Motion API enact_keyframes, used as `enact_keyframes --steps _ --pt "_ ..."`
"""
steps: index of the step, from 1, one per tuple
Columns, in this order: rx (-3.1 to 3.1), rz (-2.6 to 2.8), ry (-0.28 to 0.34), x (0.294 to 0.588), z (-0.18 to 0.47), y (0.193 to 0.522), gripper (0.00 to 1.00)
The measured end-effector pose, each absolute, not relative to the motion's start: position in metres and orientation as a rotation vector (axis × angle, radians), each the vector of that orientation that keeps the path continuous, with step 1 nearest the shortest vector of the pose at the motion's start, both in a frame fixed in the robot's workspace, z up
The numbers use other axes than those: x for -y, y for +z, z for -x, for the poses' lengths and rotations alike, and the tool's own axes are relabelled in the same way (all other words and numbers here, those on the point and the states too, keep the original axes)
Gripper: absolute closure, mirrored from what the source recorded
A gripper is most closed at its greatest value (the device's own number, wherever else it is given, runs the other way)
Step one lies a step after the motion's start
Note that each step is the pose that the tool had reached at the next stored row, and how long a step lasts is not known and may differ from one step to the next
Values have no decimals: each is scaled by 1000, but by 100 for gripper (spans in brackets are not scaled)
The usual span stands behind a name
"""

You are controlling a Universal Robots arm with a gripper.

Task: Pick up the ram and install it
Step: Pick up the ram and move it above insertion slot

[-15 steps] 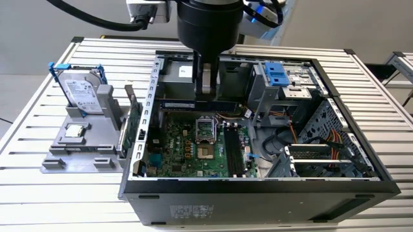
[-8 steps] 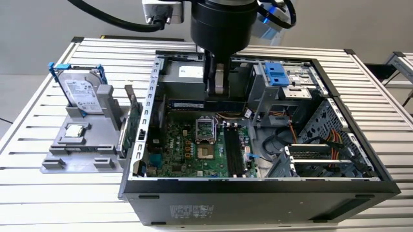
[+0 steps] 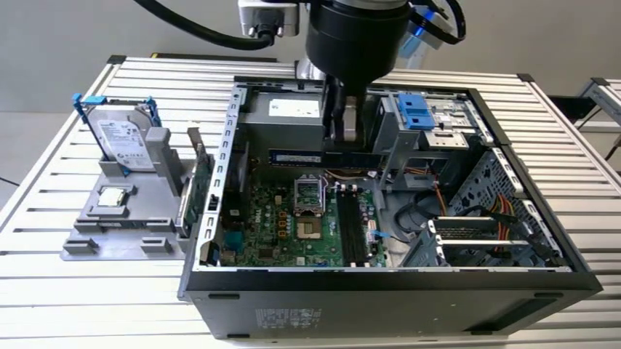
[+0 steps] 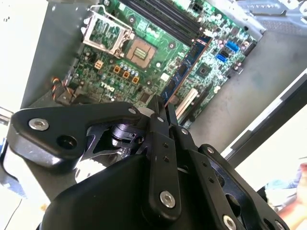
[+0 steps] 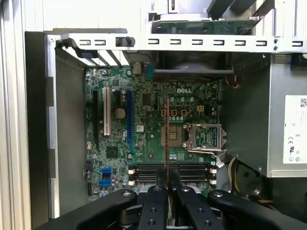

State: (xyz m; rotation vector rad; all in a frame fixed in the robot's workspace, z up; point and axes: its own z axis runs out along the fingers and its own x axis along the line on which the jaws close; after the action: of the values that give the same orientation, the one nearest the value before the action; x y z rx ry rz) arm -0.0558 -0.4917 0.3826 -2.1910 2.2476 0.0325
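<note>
My gripper [image 3: 345, 142] hangs inside the open computer case, shut on the ram [image 3: 294, 157]. The ram is a thin dark-blue stick held level above the green motherboard [image 3: 276, 225]. In the second wrist view the ram [image 4: 185, 67] sticks out from between the black fingertips of the gripper [image 4: 162, 109], over the board. In the first wrist view the ram [image 5: 167, 136] shows edge-on as a thin line rising from the gripper [image 5: 168, 183], crossing above the black memory slots [image 5: 153, 170]. Those slots [image 3: 351, 231] lie below the gripper and nearer the case's front wall.
The black case wall [image 3: 388, 305] and metal frame [image 3: 229, 145] ring the board. A silver hard drive in a blue bracket [image 3: 124, 139] and a green expansion card [image 3: 199, 190] stand on a grey fixture [image 3: 112, 233] at the exterior view's left. The drive cage [image 3: 427, 116] and cables [image 3: 485, 218] fill the exterior view's right.
</note>
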Motion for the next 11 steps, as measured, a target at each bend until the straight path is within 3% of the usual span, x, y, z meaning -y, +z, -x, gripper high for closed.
enact_keyframes --steps 11 --pt "-2249 2193 36 492 33 383 100"
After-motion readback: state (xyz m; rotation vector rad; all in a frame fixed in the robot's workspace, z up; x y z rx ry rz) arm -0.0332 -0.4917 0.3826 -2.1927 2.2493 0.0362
